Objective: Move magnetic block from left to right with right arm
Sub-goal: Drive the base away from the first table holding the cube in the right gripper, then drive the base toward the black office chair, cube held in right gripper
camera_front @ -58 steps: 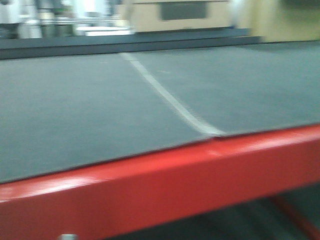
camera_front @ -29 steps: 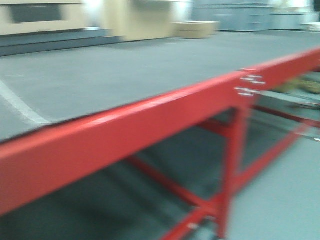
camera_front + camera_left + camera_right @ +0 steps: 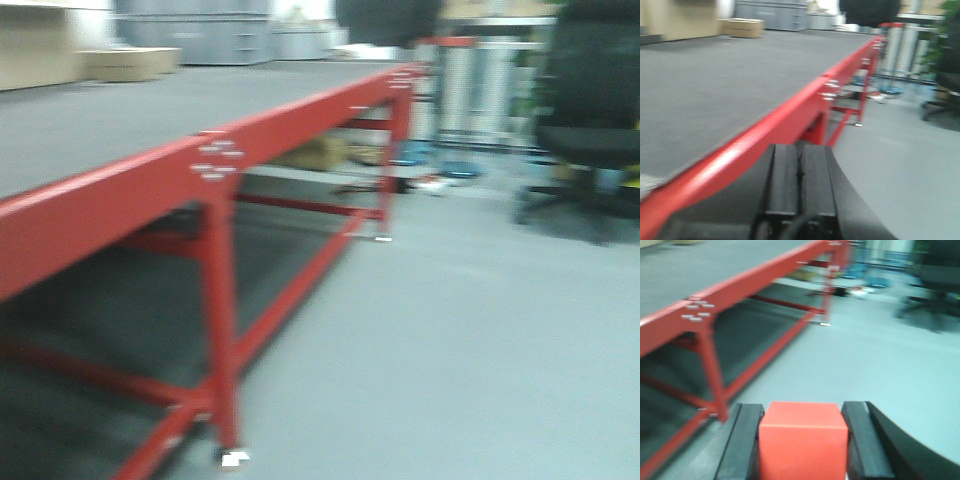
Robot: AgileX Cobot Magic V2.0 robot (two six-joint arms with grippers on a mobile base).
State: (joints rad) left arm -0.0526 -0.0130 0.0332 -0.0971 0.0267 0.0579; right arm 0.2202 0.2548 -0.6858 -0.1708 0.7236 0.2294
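All views motion-blurred, soft everywhere. Even, fairly bright indoor light. Pale glare streak on red table rim (image 3: 725, 160) just left of left gripper (image 3: 800, 147), diffuse shade beneath it. Right wrist view: magnetic block (image 3: 802, 440) vivid red, edges slightly soft.

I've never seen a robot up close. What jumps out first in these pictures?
The bright red magnetic block grabs the eye, clamped between the black fingers of the right pincer, with grey floor ahead. Next comes the long red table frame with its grey top, running into the distance. The left pincer sits shut and empty beside that rim, and a black office chair stands at far right.
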